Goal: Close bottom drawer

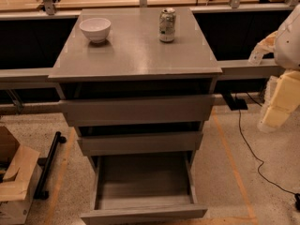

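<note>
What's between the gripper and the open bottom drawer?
Camera view: only floor, crossed by an orange line and a black cable. The gripper hangs at right edge, apart from the bottom drawer.

Arm at right edge of view, mostly cropped by the frame.
White rounded arm [289, 36] segment sits up top; the pale blocky gripper [274, 109] hangs below it, angled down and left, in free air, holding nothing.
</note>
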